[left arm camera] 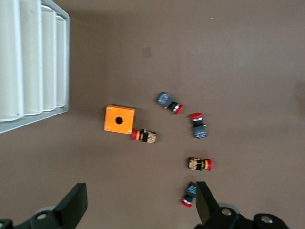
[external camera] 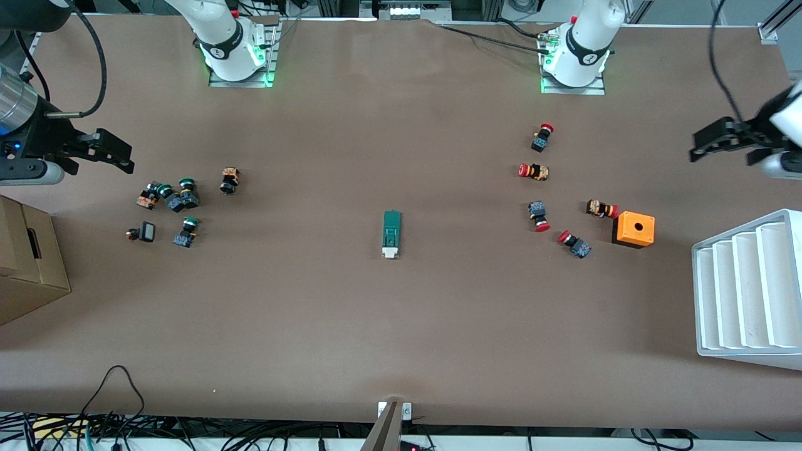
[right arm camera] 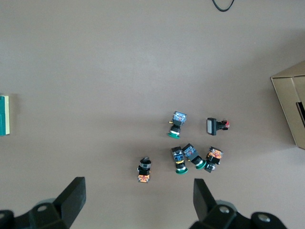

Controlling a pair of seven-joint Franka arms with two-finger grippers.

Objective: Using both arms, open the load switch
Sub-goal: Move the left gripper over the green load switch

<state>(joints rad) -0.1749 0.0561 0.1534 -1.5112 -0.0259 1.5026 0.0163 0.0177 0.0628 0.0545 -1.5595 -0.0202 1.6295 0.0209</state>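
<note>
The load switch (external camera: pixel 391 233), a slim dark-green block with a white tab at the end nearer the front camera, lies flat in the middle of the table. Only one long side of the load switch (right arm camera: pixel 4 115) shows at the edge of the right wrist view. My right gripper (external camera: pixel 122 156) (right arm camera: pixel 139 200) hangs open and holds nothing, over the table at the right arm's end, close to the green-capped buttons. My left gripper (external camera: pixel 708 147) (left arm camera: pixel 141 202) hangs open and holds nothing, over the left arm's end, near the red-capped buttons. Both grippers are far from the switch.
Green-capped buttons (external camera: pixel 172 197) (right arm camera: pixel 190 152) lie clustered at the right arm's end, by a cardboard box (external camera: pixel 28 263). Red-capped buttons (external camera: pixel 542 188) (left arm camera: pixel 193 143), an orange cube with a hole (external camera: pixel 634 229) (left arm camera: pixel 119 119) and a white ribbed rack (external camera: pixel 745 288) sit at the left arm's end.
</note>
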